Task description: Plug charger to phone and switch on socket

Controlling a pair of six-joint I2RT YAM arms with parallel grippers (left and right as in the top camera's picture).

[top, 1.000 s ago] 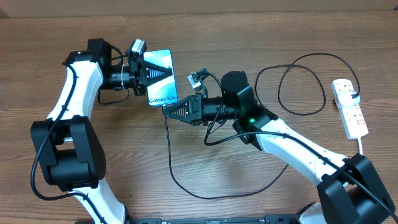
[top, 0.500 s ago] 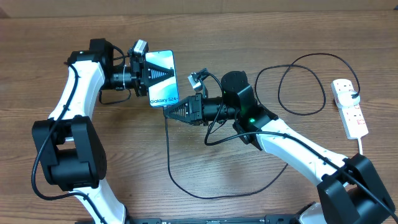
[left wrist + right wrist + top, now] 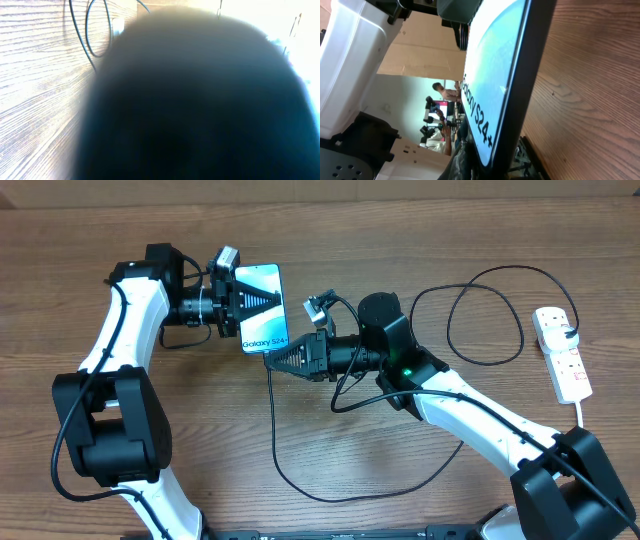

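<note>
Right arm (image 3: 480, 415): white and black, reaching high from the near right corner of the table (image 3: 400, 230) toward the middle, pointing left.
Charger (image 3: 270, 415): long thin black cable, lying in a wide loop close to the near edge, then running straight away from it up to the tips of the right gripper. Second loop farther back on the right, leading to the socket.
Right gripper (image 3: 270, 360): clenched on the free end of the charger, tips just at the short end of the phone. Not possible to tell whether the connector sits in the port.
Phone (image 3: 262, 335): left of the table's middle, gripped by the left gripper, light blue-teal screen facing up, dark "Galaxy S24+" text at the end beside the right gripper. In the right wrist view seen almost edge-on and very close, dark rim clear. Lifted off the wood.
Left gripper (image 3: 268, 300): closed on the phone from its left long side, one dark finger lying across the screen.
Left wrist view: nearly all covered by a dark blur, only a strip of wood and a bit of black cable at the left.
Socket (image 3: 565, 360): white power strip at the right edge of the table, well apart from both grippers, small red marks on it, position of the switches not readable.
</note>
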